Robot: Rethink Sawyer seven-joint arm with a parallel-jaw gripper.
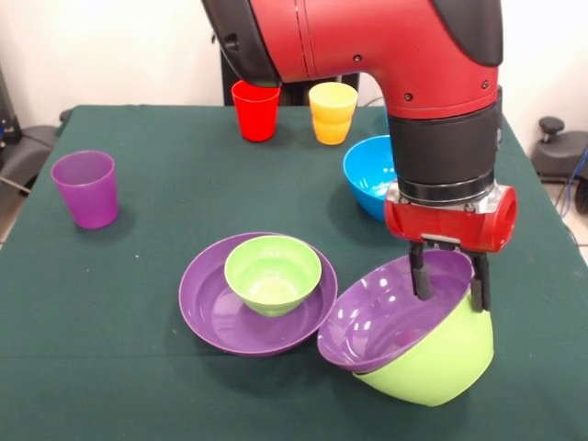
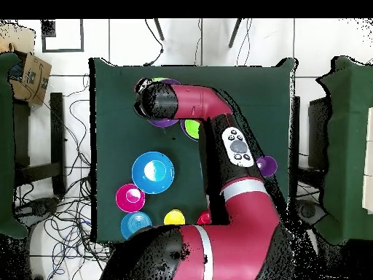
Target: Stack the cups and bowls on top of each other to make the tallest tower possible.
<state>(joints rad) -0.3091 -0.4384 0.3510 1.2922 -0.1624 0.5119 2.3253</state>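
My gripper (image 1: 449, 278) is open over the raised rim of a purple bowl (image 1: 386, 317). That bowl is nested in the lime green bowl (image 1: 432, 363), and the pair leans to the left. One finger (image 1: 420, 272) is inside the purple bowl; the other is outside the rim. A second purple bowl (image 1: 207, 308) lies flat with the small green bowl (image 1: 273, 273) in it. The blue bowl (image 1: 367, 175) stands behind, partly hidden by the arm. The red cup (image 1: 255, 110), the yellow-orange cup (image 1: 333, 112) and the purple cup (image 1: 85, 188) stand apart.
In the overhead view the small red bowl (image 2: 130, 196) and the small light blue bowl (image 2: 135, 223) sit near the blue bowl (image 2: 153, 172), by the robot's side of the table. The arm (image 2: 218, 117) covers the gripper there.
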